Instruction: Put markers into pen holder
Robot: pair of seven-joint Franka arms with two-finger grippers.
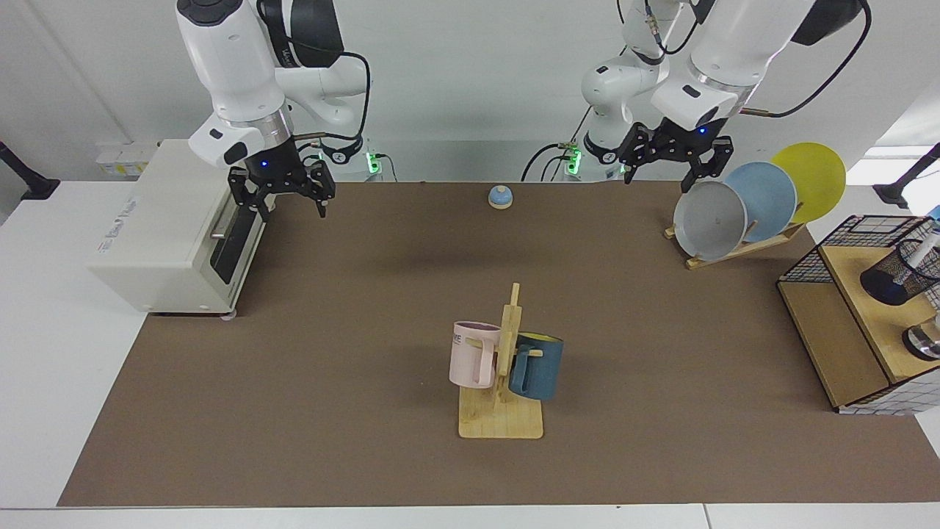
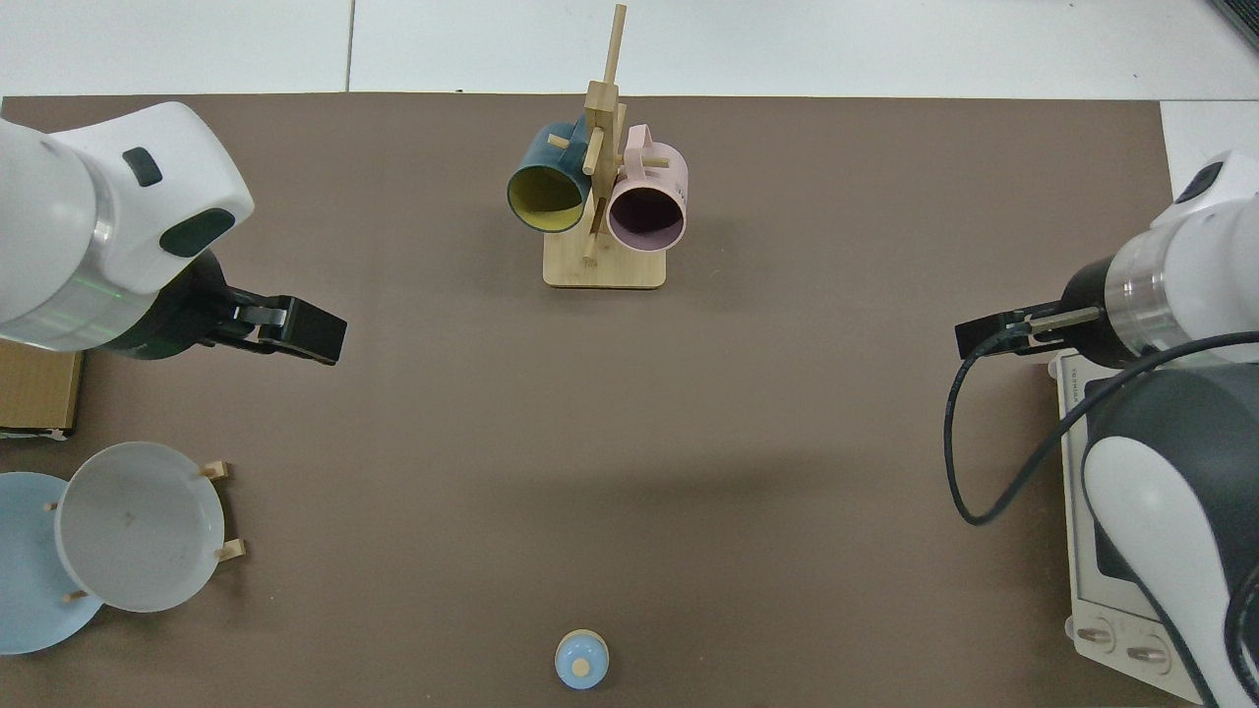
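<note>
Facing view: the marker (image 1: pixel 921 250) stands tilted inside the pen holder (image 1: pixel 894 274), white barrel rising out of the black mesh cup toward 1 o'clock (its top end runs out of the picture). The holder leans on the wooden shelf (image 1: pixel 866 308) at the table's 3 o'clock edge, with the wire basket (image 1: pixel 837 246) around the shelf's far end and a shiny metal container (image 1: pixel 925 342) at 5 o'clock of the holder.

The left gripper (image 1: pixel 670 173) hangs in the air at the 1 o'clock part of the table, just beside the grey plate (image 1: pixel 709 220) on the plate rack (image 1: pixel 742 246), fingers spread wide and holding nothing. It is well apart from the pen holder.

The right gripper (image 1: pixel 281 202) hangs at 11 o'clock, just in front of the toaster oven (image 1: pixel 172 228), fingers likewise spread wide and empty.

At table centre, toward 6 o'clock, the mug tree (image 1: pixel 503 382) carries a pink mug (image 1: pixel 474 354) and a blue mug (image 1: pixel 537 366). A small blue bell (image 1: pixel 500 197) sits at 12 o'clock near the far edge.

In the top view only a corner of the shelf shows at the left edge; the bell (image 2: pixel 581 660) lies at 6 o'clock and the mug tree (image 2: pixel 603 187) at 12 o'clock.
</note>
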